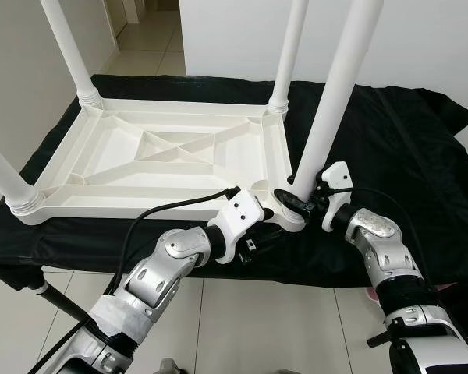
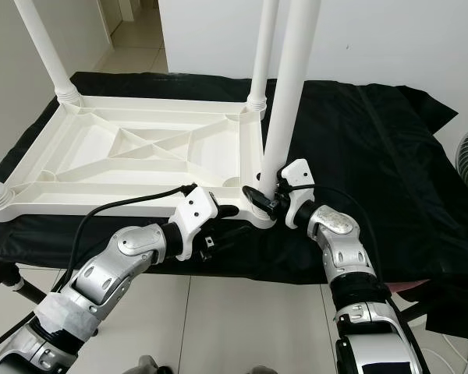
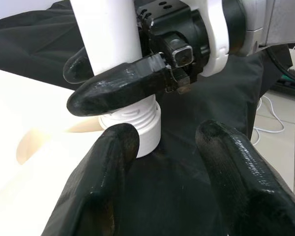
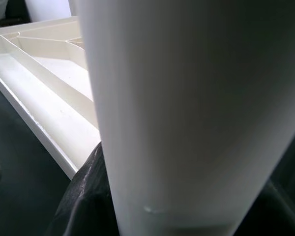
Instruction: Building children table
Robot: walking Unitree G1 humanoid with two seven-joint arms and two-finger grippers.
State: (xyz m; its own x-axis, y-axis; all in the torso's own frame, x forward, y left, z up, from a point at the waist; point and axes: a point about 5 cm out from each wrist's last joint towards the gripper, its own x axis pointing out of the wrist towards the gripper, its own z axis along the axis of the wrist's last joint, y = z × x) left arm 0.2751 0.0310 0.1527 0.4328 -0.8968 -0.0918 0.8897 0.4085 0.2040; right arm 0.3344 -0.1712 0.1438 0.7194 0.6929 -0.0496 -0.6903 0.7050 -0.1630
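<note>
Both end effectors meet at the near corner socket.
Right end effector (image 1: 296, 196) clamps the table leg (image 1: 335, 93) upright for seating; left end effector (image 1: 259, 238), fingers parted and empty, steadies the tabletop (image 1: 140, 156).

Right hand (image 2: 267, 196) clamped round white leg (image 2: 290, 86) — upturned tabletop (image 2: 132, 156) on black cloth (image 2: 374, 148).

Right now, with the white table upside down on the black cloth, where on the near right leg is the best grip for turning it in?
Low on the near right leg, just above its threaded collar, from the robot's side. The round, upright shaft suits a pinch across it, as the right gripper does; the left gripper sits open by the corner socket.
</note>
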